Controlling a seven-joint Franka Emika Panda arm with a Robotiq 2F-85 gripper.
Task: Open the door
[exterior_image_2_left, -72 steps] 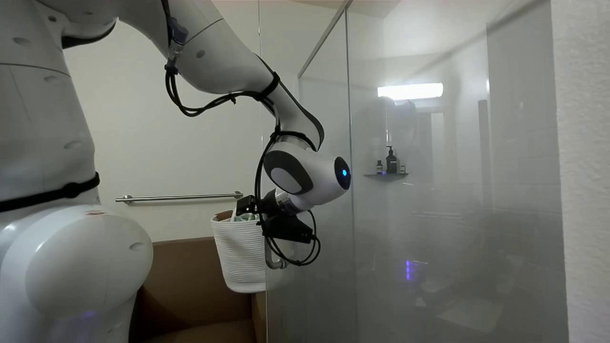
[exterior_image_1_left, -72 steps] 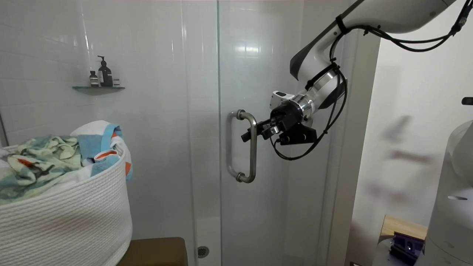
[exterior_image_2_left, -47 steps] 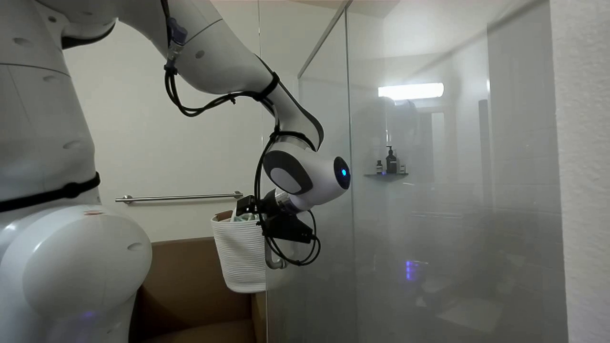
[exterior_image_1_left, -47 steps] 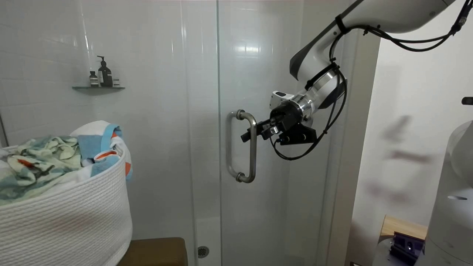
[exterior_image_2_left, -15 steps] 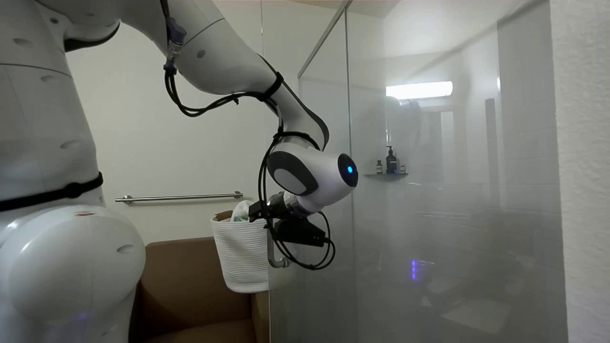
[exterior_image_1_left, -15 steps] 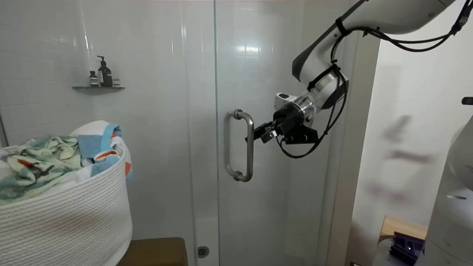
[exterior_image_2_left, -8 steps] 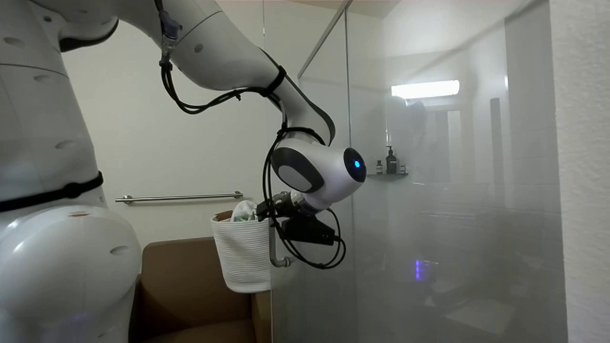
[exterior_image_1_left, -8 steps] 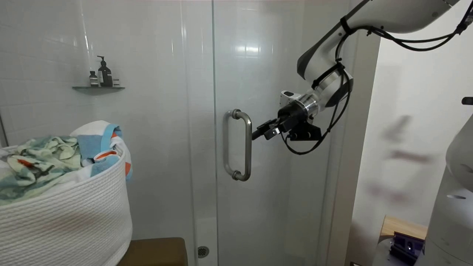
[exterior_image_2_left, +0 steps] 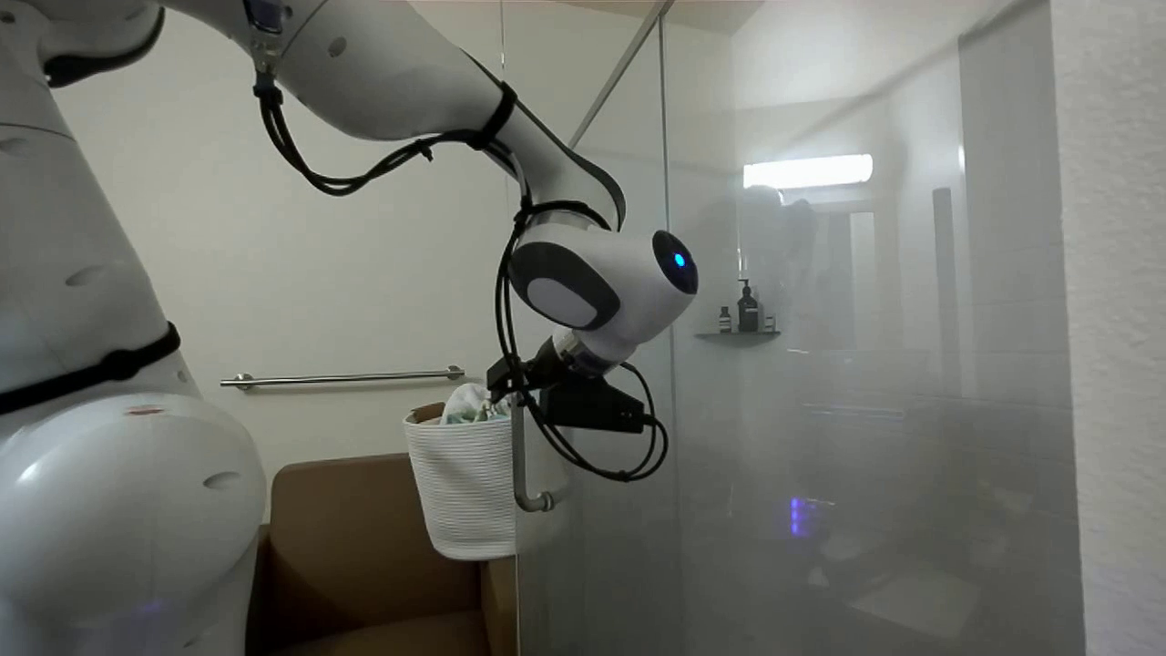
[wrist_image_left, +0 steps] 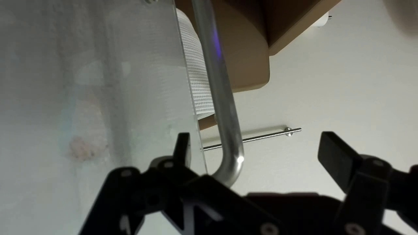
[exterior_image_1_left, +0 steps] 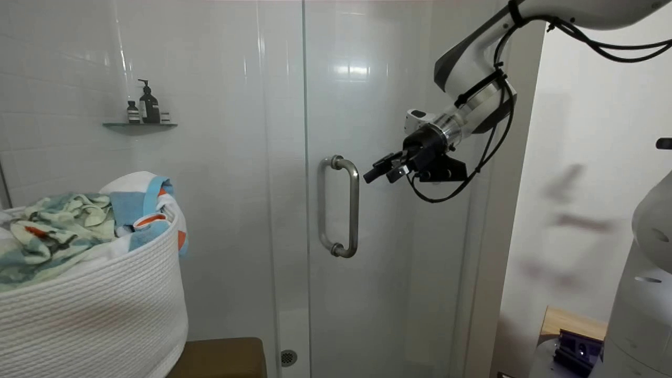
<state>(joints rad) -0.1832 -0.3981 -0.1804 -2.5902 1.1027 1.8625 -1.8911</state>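
Note:
The door (exterior_image_1_left: 378, 304) is a clear glass panel with a vertical silver bar handle (exterior_image_1_left: 354, 210). Its free edge runs just left of that handle. My gripper (exterior_image_1_left: 383, 175) stands open, to the right of the handle's upper part and apart from it in this exterior view. In an exterior view the black gripper (exterior_image_2_left: 508, 381) overlaps the top of the handle (exterior_image_2_left: 520, 456). From the wrist, the handle (wrist_image_left: 225, 104) appears between the wide-spread fingers (wrist_image_left: 339, 160), closer to the left one, and nothing is gripped. The handle's near bend is partly hidden behind the left finger.
A white woven basket (exterior_image_1_left: 105, 315) of towels stands left of the door on a brown chair (exterior_image_2_left: 364, 538). Beyond hangs a towel bar (exterior_image_2_left: 346, 378) on the wall. Behind the glass, a corner shelf (exterior_image_1_left: 139, 125) holds dark bottles.
Earlier, a finger reached behind the handle in an exterior view. My gripper has since moved up and right, off the handle. The door's edge and handle have shifted slightly left.

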